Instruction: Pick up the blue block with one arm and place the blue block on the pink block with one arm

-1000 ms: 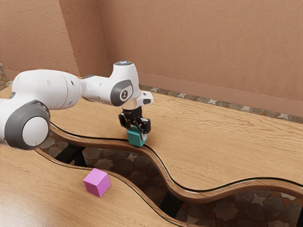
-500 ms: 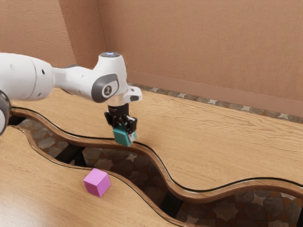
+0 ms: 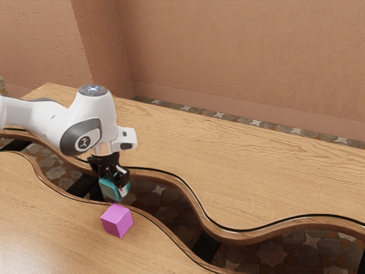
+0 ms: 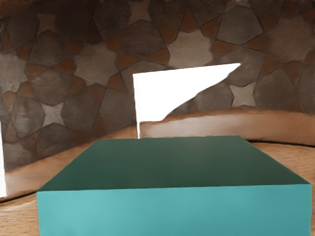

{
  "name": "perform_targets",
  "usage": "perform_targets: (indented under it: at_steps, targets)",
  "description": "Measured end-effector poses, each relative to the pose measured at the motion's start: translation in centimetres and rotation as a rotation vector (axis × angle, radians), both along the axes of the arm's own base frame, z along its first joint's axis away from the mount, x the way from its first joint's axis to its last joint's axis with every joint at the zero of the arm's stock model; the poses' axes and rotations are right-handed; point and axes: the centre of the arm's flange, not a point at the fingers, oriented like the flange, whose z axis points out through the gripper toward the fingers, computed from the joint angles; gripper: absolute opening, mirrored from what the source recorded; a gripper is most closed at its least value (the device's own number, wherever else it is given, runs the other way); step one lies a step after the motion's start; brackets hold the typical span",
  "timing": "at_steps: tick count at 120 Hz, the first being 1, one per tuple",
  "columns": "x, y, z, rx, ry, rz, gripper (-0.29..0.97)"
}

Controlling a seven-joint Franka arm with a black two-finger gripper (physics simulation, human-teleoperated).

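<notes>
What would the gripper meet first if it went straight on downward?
The gripper, holding the blue block, would likely reach the pink block or the table beside it; depth is unclear.

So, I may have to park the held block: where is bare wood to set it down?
The far tabletop is bare wood from the curved gap to the wall. The near tabletop is bare on the exterior view's left of the pink block. Crowded only where the gripper holds the blue block close to it.

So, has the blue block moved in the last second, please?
Yes. Held by the gripper, the blue block moved toward the exterior view's left and now hangs close to the pink block.
</notes>
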Motion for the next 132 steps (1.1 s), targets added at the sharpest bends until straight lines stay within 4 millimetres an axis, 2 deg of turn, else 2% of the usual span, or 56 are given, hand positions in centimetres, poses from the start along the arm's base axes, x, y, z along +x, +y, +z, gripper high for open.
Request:
perform_targets:
  at_steps: [13,40,60,79,132]
  targets:
    - [-2.5,-0.3,-0.6,0.002,0.012,0.005,0.20]
    - [-3.8,-0.8,-1.2,-0.021,0.010,0.054,0.20]
    - [-4.1,-1.7,-1.4,-0.053,0.010,0.099,0.20]
    - [-4.7,-1.7,-2.0,-0.061,0.023,0.134,0.20]
    - [-4.8,-2.0,-2.2,-0.032,0.022,0.132,0.20]
